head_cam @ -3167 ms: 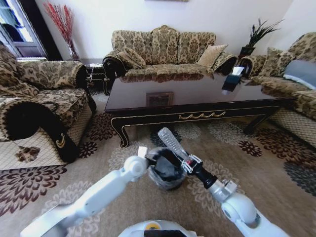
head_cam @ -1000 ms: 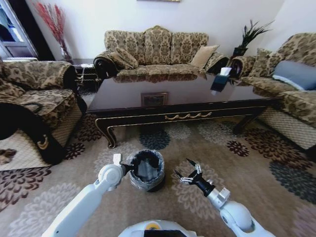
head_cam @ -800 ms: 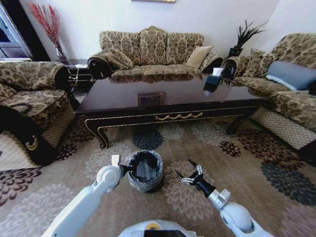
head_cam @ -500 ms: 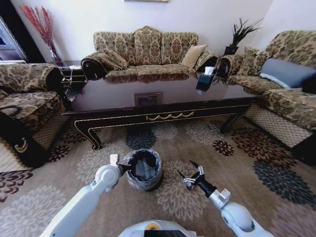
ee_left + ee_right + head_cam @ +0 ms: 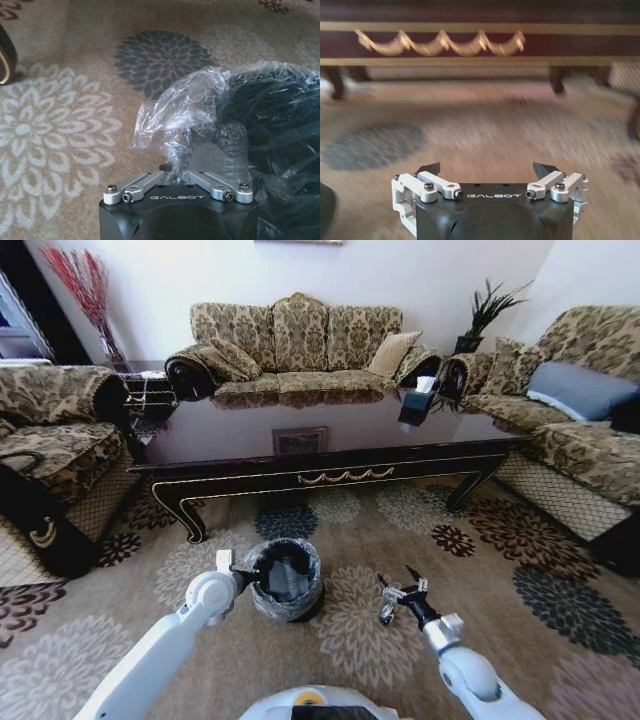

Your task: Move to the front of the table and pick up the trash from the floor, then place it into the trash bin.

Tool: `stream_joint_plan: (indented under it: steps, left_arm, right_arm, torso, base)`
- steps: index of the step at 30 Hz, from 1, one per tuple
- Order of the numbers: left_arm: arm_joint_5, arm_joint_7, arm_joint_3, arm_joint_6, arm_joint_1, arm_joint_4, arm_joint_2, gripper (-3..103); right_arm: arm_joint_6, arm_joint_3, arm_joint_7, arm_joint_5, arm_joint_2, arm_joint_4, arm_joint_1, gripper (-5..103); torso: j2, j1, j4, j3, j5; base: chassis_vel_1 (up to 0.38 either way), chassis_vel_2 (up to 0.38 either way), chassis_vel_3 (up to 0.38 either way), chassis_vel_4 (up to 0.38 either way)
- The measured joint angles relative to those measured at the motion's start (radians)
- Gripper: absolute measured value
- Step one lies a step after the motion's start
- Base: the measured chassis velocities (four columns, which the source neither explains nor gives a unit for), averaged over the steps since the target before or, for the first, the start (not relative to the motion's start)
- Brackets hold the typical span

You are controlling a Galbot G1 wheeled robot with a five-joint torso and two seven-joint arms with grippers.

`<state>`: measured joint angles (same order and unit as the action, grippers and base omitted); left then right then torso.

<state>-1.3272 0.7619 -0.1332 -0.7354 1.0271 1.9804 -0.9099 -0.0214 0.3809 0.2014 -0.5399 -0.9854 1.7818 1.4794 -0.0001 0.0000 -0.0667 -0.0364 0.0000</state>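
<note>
The black trash bin (image 5: 286, 580), lined with a crinkled clear bag (image 5: 185, 115), stands on the flowered floor (image 5: 520, 540) in front of the table (image 5: 330, 440). My left gripper (image 5: 244, 580) is at the bin's near-left rim, shut on rim and bag. The ribbed bottle lies inside the bin. My right gripper (image 5: 397, 592) hangs low over the carpet to the right of the bin, open and empty (image 5: 486, 169), facing the table's gold ornament (image 5: 440, 42).
A patterned sofa (image 5: 300, 340) stands behind the table, and armchairs (image 5: 60, 430) flank it left and right (image 5: 580, 410). A dark tissue box (image 5: 412, 405) sits on the table's right end. A black armchair arm stands at the left. Open carpet lies to the right.
The bottle my right gripper held over the bin 3.2 s ago has left it; that gripper now hangs open, lower and to the right. The camera has shifted. The left gripper stays on the rim.
</note>
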Motion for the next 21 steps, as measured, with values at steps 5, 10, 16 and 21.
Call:
stream_joint_plan:
  steps: [5,10,16,21]
  left_arm:
    - [-0.008,0.0,-0.032,0.0,0.024,0.018,0.013,0]
    - [-0.008,-0.003,-0.04,0.0,0.026,0.013,0.013,0]
    - [-0.006,-0.009,-0.035,0.0,0.025,-0.005,-0.002,0]
    - [-0.012,-0.01,-0.03,0.0,0.017,-0.002,0.0,0]
  right_arm:
    - [0.161,-0.07,0.141,-0.127,-0.013,-0.035,-0.07,100]
    - [0.266,-0.087,0.265,-0.277,-0.041,-0.054,-0.093,100]
    - [0.319,-0.1,0.338,-0.412,-0.074,-0.078,-0.126,100]
    - [0.322,-0.114,0.347,-0.431,-0.088,-0.11,-0.148,100]
  torso:
    - [0.0,0.0,0.0001,0.0,0.0]
    - [0.0,0.0,-0.0002,0.0,0.0]
    - [0.0,0.0,0.0,0.0,-0.0002]
    - [0.0,0.0,-0.0001,0.0,-0.0001]
  base:
    - [0.0,0.0,0.0,0.0]
    - [0.0,0.0,0.0,0.0]
    - [0.0,0.0,0.0,0.0]
    - [0.0,0.0,0.0,0.0]
